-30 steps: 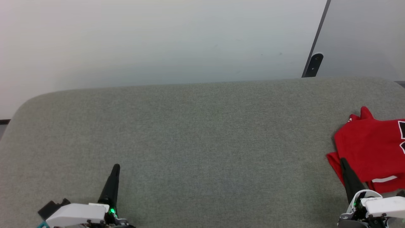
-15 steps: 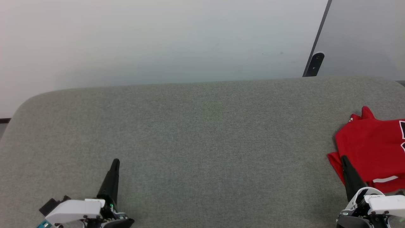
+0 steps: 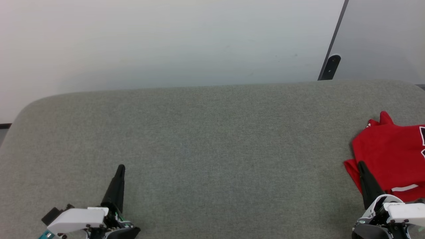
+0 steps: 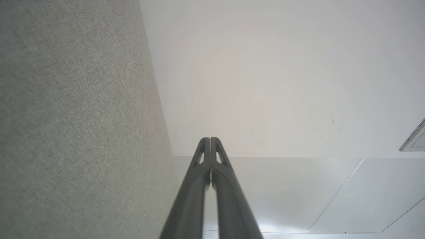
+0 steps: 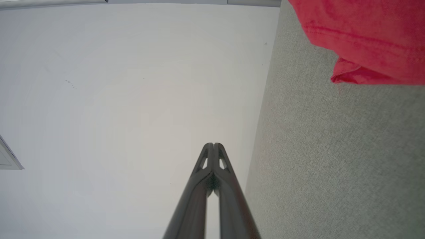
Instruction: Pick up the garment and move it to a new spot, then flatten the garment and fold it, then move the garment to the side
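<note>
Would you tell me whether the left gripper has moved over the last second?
Yes, a little. The left gripper, fingers shut, has crept up the head view, toward the far edge of the grey cushion, which has hardly shifted there.

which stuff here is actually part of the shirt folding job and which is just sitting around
Part of the job:
- the red garment, at the right edge of the grey padded surface
- the left gripper and right gripper, both shut and empty

Just there:
- the pale wall
- the dark fitting on the wall seam
</note>
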Robot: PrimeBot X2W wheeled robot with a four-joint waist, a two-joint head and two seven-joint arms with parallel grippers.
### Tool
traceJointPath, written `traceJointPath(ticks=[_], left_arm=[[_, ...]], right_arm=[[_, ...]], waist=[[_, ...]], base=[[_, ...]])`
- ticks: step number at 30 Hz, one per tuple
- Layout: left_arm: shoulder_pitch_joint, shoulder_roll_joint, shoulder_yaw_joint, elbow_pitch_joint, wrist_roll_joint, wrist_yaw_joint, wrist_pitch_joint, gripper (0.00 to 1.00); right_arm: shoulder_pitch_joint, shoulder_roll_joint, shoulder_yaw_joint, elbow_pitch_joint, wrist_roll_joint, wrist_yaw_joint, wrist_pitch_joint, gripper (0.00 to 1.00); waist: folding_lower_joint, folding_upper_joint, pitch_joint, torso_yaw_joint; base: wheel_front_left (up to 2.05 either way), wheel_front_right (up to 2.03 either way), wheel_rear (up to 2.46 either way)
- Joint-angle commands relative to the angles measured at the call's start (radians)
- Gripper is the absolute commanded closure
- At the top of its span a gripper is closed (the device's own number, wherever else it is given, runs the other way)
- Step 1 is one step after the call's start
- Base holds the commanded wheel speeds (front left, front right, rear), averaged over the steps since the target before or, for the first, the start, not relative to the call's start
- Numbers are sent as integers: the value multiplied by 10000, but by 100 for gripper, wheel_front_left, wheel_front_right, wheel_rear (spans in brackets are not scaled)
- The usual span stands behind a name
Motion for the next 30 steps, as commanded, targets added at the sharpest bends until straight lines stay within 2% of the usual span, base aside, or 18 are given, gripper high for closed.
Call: traceJointPath(ticks=[1, 30], left_arm=[[-99, -7, 32, 9, -1, -56, 44, 100], [-111, -77, 121, 14, 95, -56, 117, 100]], right_arm=[[-41, 36, -8, 0, 34, -10, -12, 100], [-40, 36, 0, 0, 40, -10, -19, 100]], waist=[[0, -1, 0, 0], [0, -1, 0, 0]], base=[[0, 0, 0], [0, 0, 0]])
